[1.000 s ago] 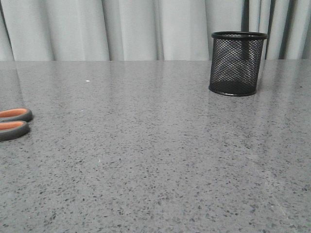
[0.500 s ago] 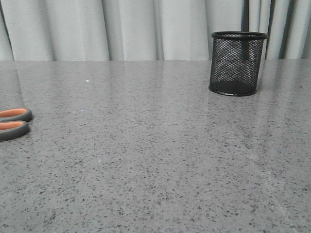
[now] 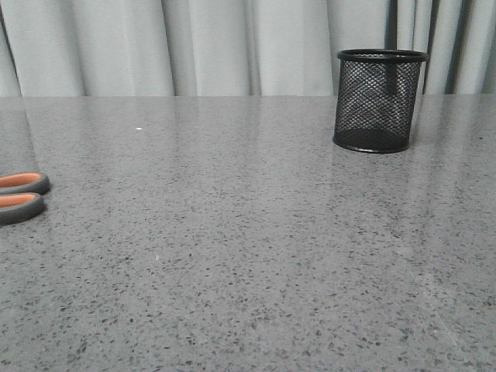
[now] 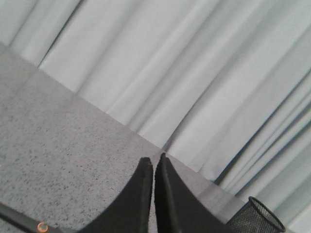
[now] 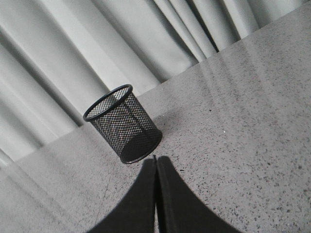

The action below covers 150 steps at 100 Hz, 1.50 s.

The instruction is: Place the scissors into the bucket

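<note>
Since the scissors [image 3: 22, 197] lie flat at the counter's [image 3: 248, 256] far left edge, blades out of view, the left claw [image 4: 154, 162], clenched and empty, should likely spread its fingers before descending over the handles. The bucket [image 3: 379, 101] stands upright far right, near the right claw [image 5: 156, 160], also clenched and empty.

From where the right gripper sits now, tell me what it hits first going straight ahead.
Probably the bucket: it stands upright just beyond the shut right gripper, slightly off its line. Depth is unclear.
</note>
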{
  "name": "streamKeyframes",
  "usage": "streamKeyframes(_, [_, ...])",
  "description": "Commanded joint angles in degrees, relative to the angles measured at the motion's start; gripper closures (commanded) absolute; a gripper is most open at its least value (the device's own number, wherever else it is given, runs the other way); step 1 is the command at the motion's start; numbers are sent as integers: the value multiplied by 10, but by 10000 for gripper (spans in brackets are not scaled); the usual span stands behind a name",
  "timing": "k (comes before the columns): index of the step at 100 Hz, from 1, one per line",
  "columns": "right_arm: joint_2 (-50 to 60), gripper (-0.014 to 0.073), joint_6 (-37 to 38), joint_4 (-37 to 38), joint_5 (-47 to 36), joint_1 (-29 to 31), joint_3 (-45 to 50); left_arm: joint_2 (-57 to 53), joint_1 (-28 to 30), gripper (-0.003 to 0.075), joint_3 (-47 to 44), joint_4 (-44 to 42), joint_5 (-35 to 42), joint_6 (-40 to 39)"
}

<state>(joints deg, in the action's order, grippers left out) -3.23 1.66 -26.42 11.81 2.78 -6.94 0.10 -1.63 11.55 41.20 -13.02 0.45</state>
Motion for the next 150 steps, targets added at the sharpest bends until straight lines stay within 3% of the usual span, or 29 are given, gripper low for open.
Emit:
streamKeyframes(1, [-51,660,-1,36,2,3,-60,34,1,741,69,-54,-27,2])
streamKeyframes(12, [-113,660,-1,71,55,3,-123,96,1,741,144,-93,-96,7])
streamKeyframes(31, [-223,661,-1,136,154,-15,-232,220,1,741,276,-100,-239,121])
streamKeyframes(53, [-325,661,-42,163,279,-30,-341,335,1,741,379,-159,-333,128])
streamKeyframes(95, [-344,662,-63,163,292,-46,-396,382,1,741,420,-321,-360,128])
streamKeyframes(127, [-344,657,-65,163,291,-46,-396,382,1,734,420,-330,-360,130])
streamKeyframes(137, [-344,580,-65,163,291,-46,-396,382,1,666,420,-329,-360,150])
streamKeyframes(150, [-344,322,-65,162,292,-46,-396,390,1,505,420,-329,-362,152])
